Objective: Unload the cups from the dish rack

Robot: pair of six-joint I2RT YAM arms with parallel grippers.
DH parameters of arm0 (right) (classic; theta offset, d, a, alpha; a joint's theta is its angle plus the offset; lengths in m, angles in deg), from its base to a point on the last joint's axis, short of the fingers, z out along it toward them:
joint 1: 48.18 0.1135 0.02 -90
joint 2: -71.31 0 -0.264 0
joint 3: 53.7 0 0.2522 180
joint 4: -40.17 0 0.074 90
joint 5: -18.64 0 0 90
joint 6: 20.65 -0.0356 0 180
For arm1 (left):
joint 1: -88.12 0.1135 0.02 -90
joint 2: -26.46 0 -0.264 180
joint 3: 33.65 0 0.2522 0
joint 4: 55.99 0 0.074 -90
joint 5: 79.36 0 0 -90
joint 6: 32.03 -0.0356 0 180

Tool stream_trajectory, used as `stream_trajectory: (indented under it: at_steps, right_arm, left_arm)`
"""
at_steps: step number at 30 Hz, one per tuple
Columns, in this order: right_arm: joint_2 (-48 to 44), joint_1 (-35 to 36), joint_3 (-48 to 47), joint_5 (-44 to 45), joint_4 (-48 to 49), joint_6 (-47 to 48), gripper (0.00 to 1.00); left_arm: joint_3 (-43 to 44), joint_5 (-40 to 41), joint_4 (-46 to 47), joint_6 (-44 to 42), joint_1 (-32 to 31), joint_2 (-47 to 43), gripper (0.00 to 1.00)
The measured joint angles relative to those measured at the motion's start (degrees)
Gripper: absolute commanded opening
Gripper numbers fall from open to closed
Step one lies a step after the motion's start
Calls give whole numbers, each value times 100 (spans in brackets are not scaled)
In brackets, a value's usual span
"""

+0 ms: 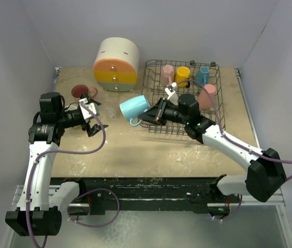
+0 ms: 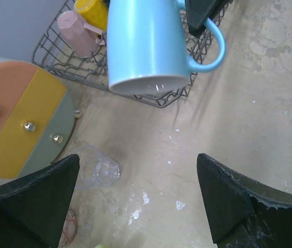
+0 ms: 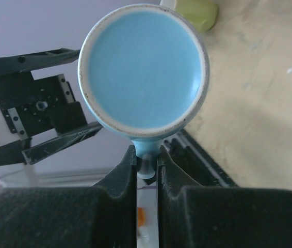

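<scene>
my right gripper is pinched tight on the handle of the light blue mug, holding it sideways in the air just off the dish rack's left edge. my left gripper gapes wide, empty, facing the mug. the pink cup, yellow cup and salmon cup sit in the rack

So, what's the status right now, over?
Right gripper shut on blue mug handle, mug aloft beside the rack. Left gripper open, facing it. Yellow cup and others in rack. Clear glass on table below, near left gripper.
</scene>
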Motion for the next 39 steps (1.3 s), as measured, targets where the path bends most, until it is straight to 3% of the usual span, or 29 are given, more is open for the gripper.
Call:
stream_trajectory:
  at_steps: [5, 13, 21, 31, 36, 39]
  right_arm:
    - [94, 426, 501, -221, 1355, -1064, 0]
    - [238, 1134, 931, -208, 3598, -2205, 0]
    - [358, 1322, 1049, -138, 4175, -2551, 0]
    - [332, 1480, 1119, 120, 4472, -2745, 0]
    - [350, 1851, 1119, 313, 4771, -2870, 0]
    - [396, 1985, 1119, 422, 4972, -2927, 1]
  left_arm:
    - [-52, -214, 258, 72, -4, -201, 85]
    - [24, -546, 404, 334, -4, -306, 77]
    - [708, -944, 223, 452, -15, -409, 71]
    - [846, -1115, 61, 437, -15, -450, 49]
    - [614, -1128, 577, 907, -17, -516, 33]
    - [496, -1152, 831, 1150, -22, -566, 17]
